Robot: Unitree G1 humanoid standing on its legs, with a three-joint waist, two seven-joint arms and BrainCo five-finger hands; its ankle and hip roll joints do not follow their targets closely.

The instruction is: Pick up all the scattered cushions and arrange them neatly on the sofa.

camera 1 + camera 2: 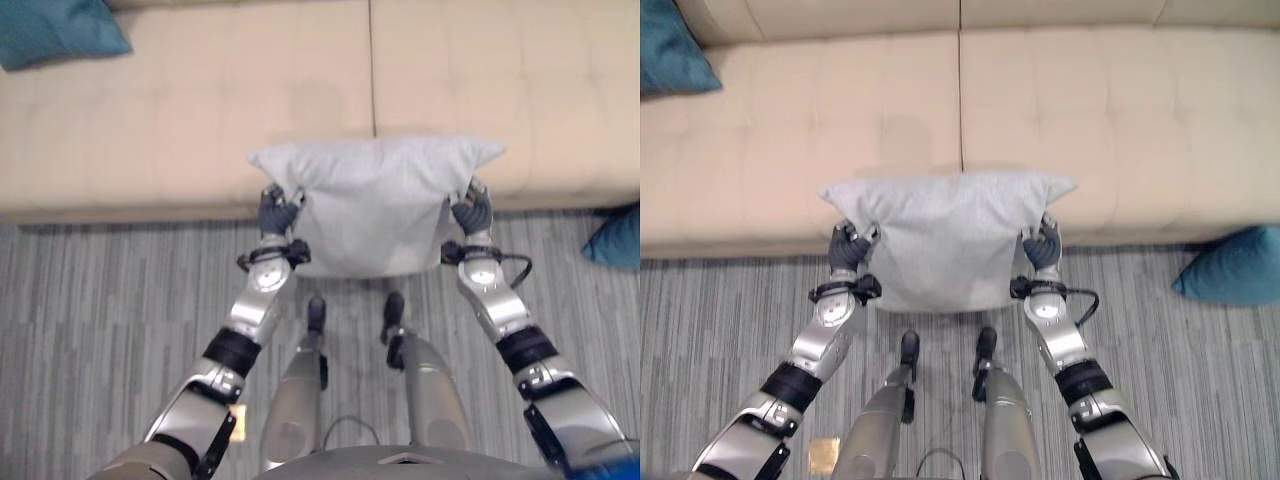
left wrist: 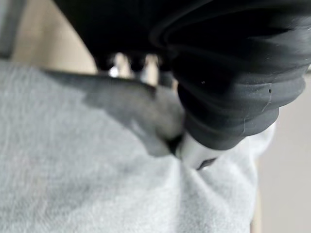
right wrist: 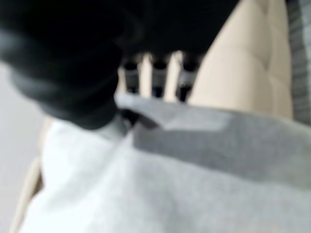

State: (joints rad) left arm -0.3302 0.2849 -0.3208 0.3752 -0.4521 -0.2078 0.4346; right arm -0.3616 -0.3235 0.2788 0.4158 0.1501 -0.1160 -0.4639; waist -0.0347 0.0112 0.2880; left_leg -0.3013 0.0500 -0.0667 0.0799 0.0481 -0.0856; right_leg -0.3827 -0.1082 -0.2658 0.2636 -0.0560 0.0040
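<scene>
Grey cushion: we see a pale grey cushion (image 1: 945, 235), plain soft cloth with no pattern, roughly square, its two upper corners drawn out into points and its lower edge sagging a little.
Where it is: we find it held up between both hands, in front of the sofa's front edge, its top part over the seat and its lower part over the floor.
Left hand: our left hand (image 1: 848, 250) clasps the cushion's left side just below the corner; in its wrist view the cloth bunches where the thumb presses in.
Right hand: our right hand (image 1: 1042, 245) clasps the right side at the same height, fingers over the cushion's far edge in its wrist view.
Sofa: we see a beige sofa (image 1: 1090, 110) with two wide seat pads meeting at a seam behind the cushion.
Teal cushions: one teal cushion (image 1: 670, 55) lies on the sofa's far left; another teal cushion (image 1: 1235, 265) lies on the floor at the right, near the sofa's front.
Floor: we note grey striped floor (image 1: 720, 320) before the sofa.
</scene>
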